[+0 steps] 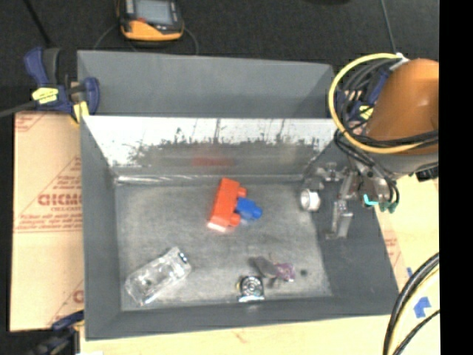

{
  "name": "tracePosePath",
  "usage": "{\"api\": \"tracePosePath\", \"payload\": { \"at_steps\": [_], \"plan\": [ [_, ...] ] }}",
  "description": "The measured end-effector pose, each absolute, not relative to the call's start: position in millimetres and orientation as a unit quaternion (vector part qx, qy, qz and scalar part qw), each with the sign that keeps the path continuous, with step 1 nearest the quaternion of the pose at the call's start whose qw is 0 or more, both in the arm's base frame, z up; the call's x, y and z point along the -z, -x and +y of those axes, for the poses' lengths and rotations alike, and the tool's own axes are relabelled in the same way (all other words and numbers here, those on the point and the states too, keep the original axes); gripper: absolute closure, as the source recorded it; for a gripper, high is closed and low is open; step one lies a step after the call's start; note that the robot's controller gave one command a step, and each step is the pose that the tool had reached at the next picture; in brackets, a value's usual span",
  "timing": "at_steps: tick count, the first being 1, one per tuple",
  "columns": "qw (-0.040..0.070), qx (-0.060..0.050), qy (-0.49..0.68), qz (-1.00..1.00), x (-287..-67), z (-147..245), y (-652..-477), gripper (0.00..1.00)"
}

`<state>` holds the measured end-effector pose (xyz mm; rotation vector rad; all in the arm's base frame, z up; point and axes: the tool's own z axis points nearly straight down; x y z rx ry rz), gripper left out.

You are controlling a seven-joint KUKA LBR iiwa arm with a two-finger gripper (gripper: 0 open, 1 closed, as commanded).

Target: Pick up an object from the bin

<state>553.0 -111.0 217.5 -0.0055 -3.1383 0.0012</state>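
Reference object: an orange-red block [225, 204] lying flat on the floor of the grey bin [100, 220], long axis running roughly toward the far wall and tilted slightly. A small blue piece [249, 211] touches the block's right flank near its lower half. The gripper [338, 226] stands well to the right of the block, at about the same depth in the bin, close against the foot of the right-hand wall and pointing down at bare floor. Whether the tool is spread or pressed together cannot be told from this angle, and no object can be made out in its grasp. A pale round piece [309, 199] sits just beside the gripper on the side facing the block; whether it belongs to the tool or lies loose cannot be told. Above and right of the gripper, the arm's orange cover [405, 102] and a loop of cables [347, 87] overhang the bin's far right corner. Below and left of the block, near the front wall, lies a clear plastic packet [157, 275]. Below and slightly right of the block, a round metal piece [251, 288] rests at the front wall, with a grey and purple thing [273, 271] just beside it, on its right. All loose objects lie apart from the gripper.
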Motion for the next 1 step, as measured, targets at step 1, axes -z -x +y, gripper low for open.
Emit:
{"api": "tracePosePath", "payload": {
  "at_steps": [1],
  "plan": [
    [0.002,0.001,-0.079,-0.997,-138.2,-55.6,-532.5,0.00]
  ]
}}
